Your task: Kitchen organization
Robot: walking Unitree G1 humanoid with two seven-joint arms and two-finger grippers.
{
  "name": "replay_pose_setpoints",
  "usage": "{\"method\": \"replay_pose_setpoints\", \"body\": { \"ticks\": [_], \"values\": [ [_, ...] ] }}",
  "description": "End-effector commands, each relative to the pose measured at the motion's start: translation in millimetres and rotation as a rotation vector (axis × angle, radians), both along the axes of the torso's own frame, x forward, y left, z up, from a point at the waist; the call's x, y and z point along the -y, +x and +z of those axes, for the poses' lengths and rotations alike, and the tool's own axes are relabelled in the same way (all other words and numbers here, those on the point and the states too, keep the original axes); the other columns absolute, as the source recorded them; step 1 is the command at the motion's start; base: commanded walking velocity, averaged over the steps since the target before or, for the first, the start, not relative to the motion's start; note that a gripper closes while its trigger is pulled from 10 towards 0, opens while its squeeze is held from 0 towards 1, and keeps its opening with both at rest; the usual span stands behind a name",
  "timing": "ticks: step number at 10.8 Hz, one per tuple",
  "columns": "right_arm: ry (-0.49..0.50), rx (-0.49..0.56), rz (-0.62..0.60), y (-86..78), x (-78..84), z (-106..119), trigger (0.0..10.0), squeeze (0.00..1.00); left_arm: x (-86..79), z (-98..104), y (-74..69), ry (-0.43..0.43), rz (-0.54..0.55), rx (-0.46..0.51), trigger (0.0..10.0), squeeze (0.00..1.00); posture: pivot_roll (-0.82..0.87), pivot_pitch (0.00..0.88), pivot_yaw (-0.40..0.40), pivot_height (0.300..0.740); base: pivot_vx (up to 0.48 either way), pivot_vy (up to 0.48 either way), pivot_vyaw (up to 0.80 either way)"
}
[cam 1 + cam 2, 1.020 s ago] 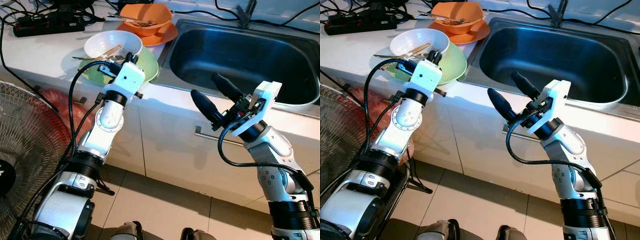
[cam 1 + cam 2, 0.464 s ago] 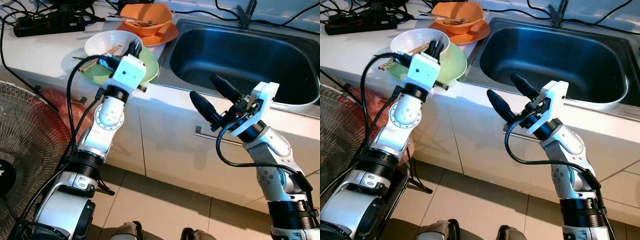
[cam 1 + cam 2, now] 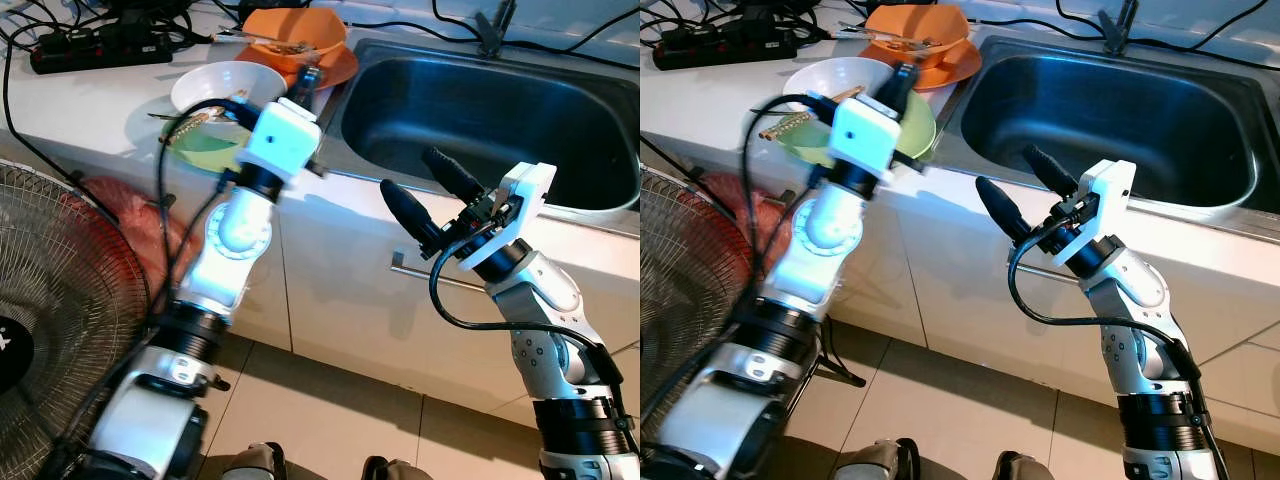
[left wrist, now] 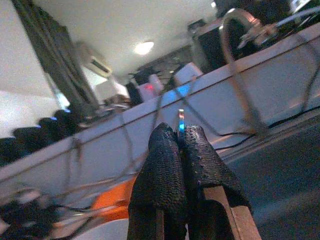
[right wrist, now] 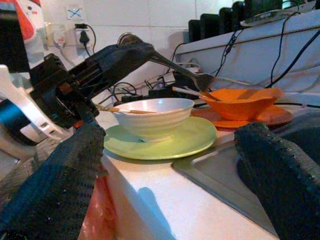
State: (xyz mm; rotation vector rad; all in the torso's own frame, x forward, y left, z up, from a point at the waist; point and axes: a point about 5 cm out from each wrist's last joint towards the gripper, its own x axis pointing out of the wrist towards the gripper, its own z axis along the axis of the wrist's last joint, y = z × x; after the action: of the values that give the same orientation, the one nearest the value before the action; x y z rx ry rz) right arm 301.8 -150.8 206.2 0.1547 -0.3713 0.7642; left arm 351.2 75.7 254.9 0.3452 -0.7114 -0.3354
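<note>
Above the white bowl (image 3: 225, 88), the left gripper (image 5: 131, 50) pinches a spoon (image 5: 182, 70), handle pointing sinkward; right gripper (image 3: 432, 195) spread wide, empty.

Uneven artificial light on the white counter (image 3: 90, 95), with glare along its front edge and soft shadows on the cabinet below. The left arm smears with motion blur. The left wrist view is hazy and dim, a ceiling lamp (image 4: 143, 48) glowing at eleven o'clock.

Left gripper (image 4: 181, 142) fingers (image 4: 160, 170) pressed together, a thin metal utensil tip (image 4: 180, 120) poking out between them. Orange bowl (image 4: 112, 197) blurred below; cables (image 4: 125, 140) behind.
</note>
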Motion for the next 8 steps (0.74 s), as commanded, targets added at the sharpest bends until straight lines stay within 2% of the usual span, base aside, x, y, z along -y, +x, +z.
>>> {"method": "replay_pose_setpoints", "body": {
  "ticks": [1, 2, 3, 4, 5, 8],
  "values": [
    [-0.001, 0.014, -0.004, 0.2, -0.1, 2, 10.0, 0.0, 11.9, 7, -6.3, -0.017, -0.084, 0.016, 10.0, 0.0, 0.03, 0.128, 0.01, 0.74, 0.0, 0.0, 0.0],
    [0.001, 0.014, -0.005, -0.7, -0.8, 2, 10.0, 0.0, 28.8, 6, -8.9, -0.064, -0.189, -0.027, 10.0, 0.0, 0.02, 0.13, 0.014, 0.74, 0.0, 0.0, 0.0],
    [0.002, 0.014, -0.006, -1.2, -0.9, 2, 10.0, 0.0, 34.4, 7, -9.0, -0.077, -0.221, -0.043, 10.0, 0.0, 0.02, 0.13, 0.014, 0.74, 0.0, 0.0, 0.0],
    [0.006, 0.014, -0.008, -3.3, -1.4, 2, 10.0, 0.0, 43.0, 2, -2.9, -0.103, -0.279, -0.121, 10.0, 0.0, 0.01, 0.138, 0.023, 0.74, 0.0, 0.0, 0.0],
    [0.01, 0.011, -0.009, -6.3, -2.9, 0, 10.0, 0.0, 46.4, -5, 8.8, -0.151, -0.313, -0.221, 10.0, 0.0, 0.0, 0.145, 0.032, 0.74, 0.0, 0.0, 0.0],
    [0.019, -0.001, -0.018, -15.4, -3.7, -3, 10.0, 0.0, 46.7, 8, 30.4, -0.201, -0.338, -0.31, 10.0, 0.0, -0.03, 0.172, 0.047, 0.74, 0.0, 0.0, 0.0]
  ]
}}
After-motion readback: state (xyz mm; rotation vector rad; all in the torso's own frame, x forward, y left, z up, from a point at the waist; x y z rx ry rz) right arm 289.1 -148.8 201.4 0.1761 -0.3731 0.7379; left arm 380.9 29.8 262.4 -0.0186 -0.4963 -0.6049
